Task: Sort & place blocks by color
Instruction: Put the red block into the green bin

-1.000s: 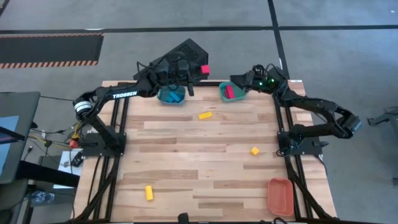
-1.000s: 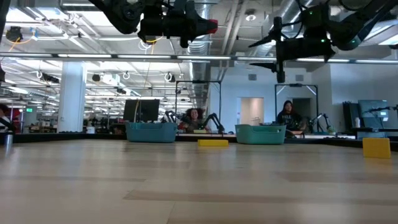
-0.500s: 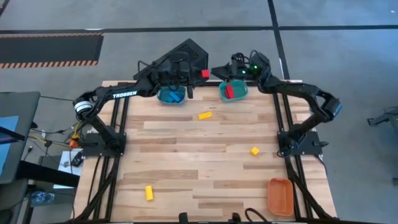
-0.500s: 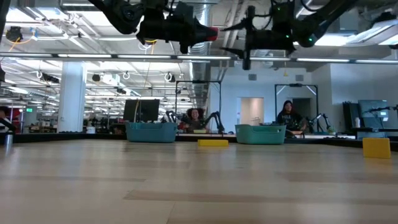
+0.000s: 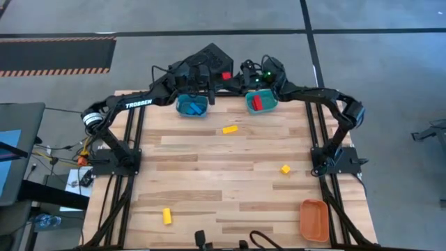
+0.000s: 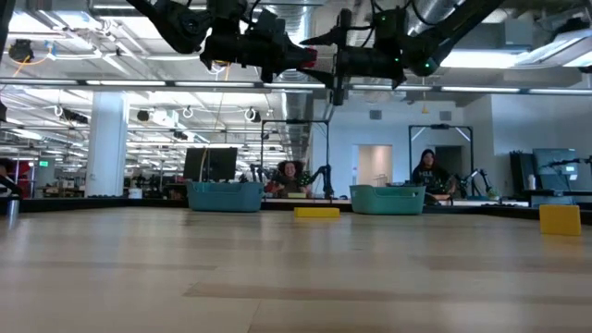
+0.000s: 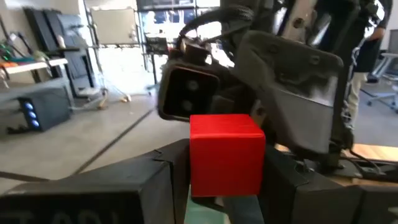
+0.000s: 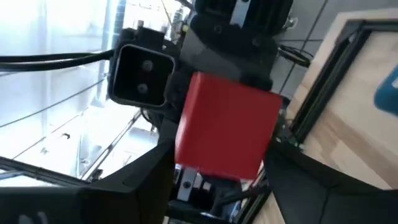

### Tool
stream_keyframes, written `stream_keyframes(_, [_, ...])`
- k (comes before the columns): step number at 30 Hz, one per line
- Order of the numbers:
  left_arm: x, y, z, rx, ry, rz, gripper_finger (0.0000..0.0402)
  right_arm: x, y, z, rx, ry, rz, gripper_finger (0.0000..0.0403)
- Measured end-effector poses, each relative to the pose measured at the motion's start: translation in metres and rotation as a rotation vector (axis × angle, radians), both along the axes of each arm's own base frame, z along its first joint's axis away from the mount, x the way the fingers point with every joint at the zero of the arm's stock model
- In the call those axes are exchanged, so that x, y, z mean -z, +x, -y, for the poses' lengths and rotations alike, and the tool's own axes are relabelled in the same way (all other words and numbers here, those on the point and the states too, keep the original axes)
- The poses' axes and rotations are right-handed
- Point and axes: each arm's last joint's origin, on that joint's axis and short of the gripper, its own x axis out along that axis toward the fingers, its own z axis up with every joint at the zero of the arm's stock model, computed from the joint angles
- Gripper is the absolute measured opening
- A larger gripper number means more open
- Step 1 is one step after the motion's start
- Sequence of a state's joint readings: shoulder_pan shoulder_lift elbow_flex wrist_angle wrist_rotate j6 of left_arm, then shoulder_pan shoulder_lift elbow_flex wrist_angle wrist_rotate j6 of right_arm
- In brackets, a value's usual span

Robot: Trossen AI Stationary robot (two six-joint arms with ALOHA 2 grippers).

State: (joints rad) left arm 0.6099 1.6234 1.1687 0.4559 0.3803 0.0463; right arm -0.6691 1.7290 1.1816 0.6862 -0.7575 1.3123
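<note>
A red cube (image 5: 226, 75) hangs high above the far edge of the tabletop (image 5: 209, 174), between the blue bin (image 5: 191, 106) and the teal bin (image 5: 261, 102); being a cube, it shows no long axis, and sits slightly tilted. The left hand (image 5: 221, 77) clenches it between its fingers (image 7: 155, 180). The right hand (image 5: 233, 77) faces it, fingers (image 8: 149, 174) spread wide on either side of the cube; whether they touch it I cannot tell. A red block (image 5: 256, 103) lies in the teal bin. Yellow blocks (image 5: 230, 129) lie scattered on the tabletop, with an orange bin (image 5: 314, 219) at the near right corner.
</note>
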Motion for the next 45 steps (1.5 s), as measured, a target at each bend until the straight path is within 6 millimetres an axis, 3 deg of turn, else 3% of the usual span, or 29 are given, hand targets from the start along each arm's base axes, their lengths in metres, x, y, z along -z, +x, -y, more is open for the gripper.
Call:
stream_keyframes(10, [-0.002,-0.013,-0.015,0.072,0.112,-0.003,0.0117,-0.018,-0.004,0.016,0.050,-0.032,0.043,0.0246])
stream_keyframes(18, [-0.003,-0.019,-0.023,0.063,0.135,-0.001,0.0117,-0.014,0.004,0.028,0.021,-0.023,0.027,0.0180])
stream_keyframes(22, [-0.003,-0.019,-0.026,-0.074,0.084,0.006,0.0122,-0.012,0.003,0.039,0.048,0.000,0.027,0.0131])
stream_keyframes(26, [-0.002,-0.020,-0.029,-0.156,-0.015,0.027,0.0165,-0.012,-0.010,0.051,0.170,-0.047,0.033,0.0120])
stream_keyframes(30, [0.000,-0.023,-0.033,-0.221,-0.092,0.035,0.0232,-0.016,-0.036,0.068,0.339,-0.071,0.022,0.0120])
stream_keyframes(33, [0.008,-0.022,-0.035,-0.258,-0.131,-0.008,0.0274,-0.012,-0.048,0.074,0.390,-0.101,-0.085,0.0120])
stream_keyframes(36, [0.018,-0.025,-0.039,-0.303,-0.215,-0.068,0.0298,0.003,-0.056,0.072,0.456,-0.156,-0.313,0.0120])
stream_keyframes(41, [0.027,-0.030,-0.043,-0.381,-0.315,-0.130,0.0306,0.031,-0.071,0.059,0.527,-0.254,-0.782,0.0120])
stream_keyframes(45, [0.027,-0.034,-0.047,-0.432,-0.346,-0.109,0.0306,0.045,-0.075,0.043,0.478,-0.314,-1.047,0.0120])
